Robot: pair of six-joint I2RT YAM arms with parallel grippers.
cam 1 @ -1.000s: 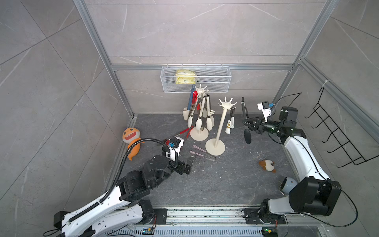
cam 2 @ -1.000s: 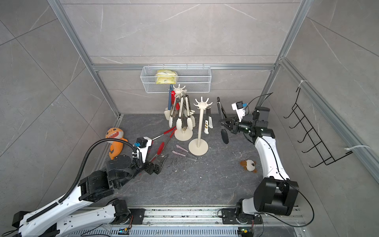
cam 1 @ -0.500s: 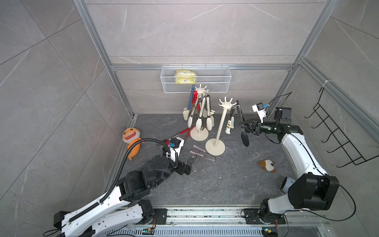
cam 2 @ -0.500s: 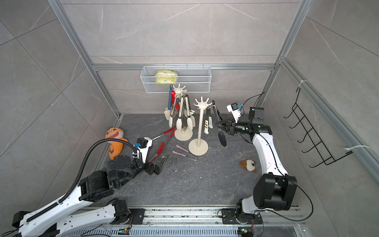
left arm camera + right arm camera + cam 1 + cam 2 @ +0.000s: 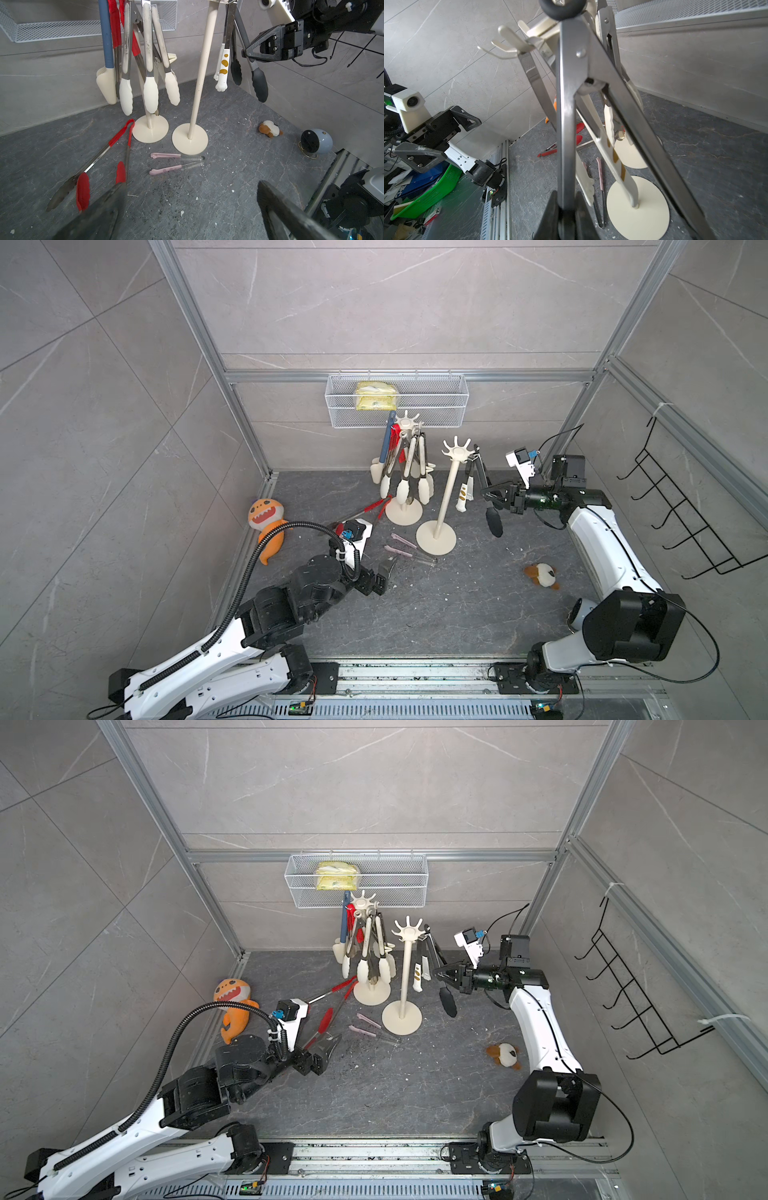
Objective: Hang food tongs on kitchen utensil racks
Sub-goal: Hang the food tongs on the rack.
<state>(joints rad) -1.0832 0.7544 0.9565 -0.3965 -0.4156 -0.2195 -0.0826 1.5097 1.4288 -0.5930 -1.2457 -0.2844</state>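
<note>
Two cream kitchen utensil racks stand at the back. The far rack point(image 5: 404, 512) point(image 5: 372, 992) carries several tongs. The near rack point(image 5: 446, 497) point(image 5: 404, 977) point(image 5: 199, 83) holds white paw-tipped tongs point(image 5: 463, 495). My right gripper point(image 5: 488, 493) point(image 5: 440, 974) point(image 5: 564, 199) is shut on one steel arm of black-tipped tongs point(image 5: 493, 524) point(image 5: 564, 124). Their black ring sits by the near rack's prongs; whether it is hooked on I cannot tell. My left gripper point(image 5: 384, 572) point(image 5: 191, 187) hangs open and empty, high over the floor beside red tongs point(image 5: 370, 506) point(image 5: 116, 143). Small pink tongs point(image 5: 409, 549) point(image 5: 172, 164) lie by the near base.
An orange plush point(image 5: 266, 518) lies at the left wall and a small brown-white plush point(image 5: 542, 574) near the right arm. A white mesh basket point(image 5: 432, 406) hangs on the back wall, a black wire rack point(image 5: 685, 514) on the right wall. A round blue-grey object point(image 5: 316, 141) sits at the front right.
My right gripper has carried the black-tipped tongs leftward, bringing their top end up to the near rack's crown. The left arm has not moved.
</note>
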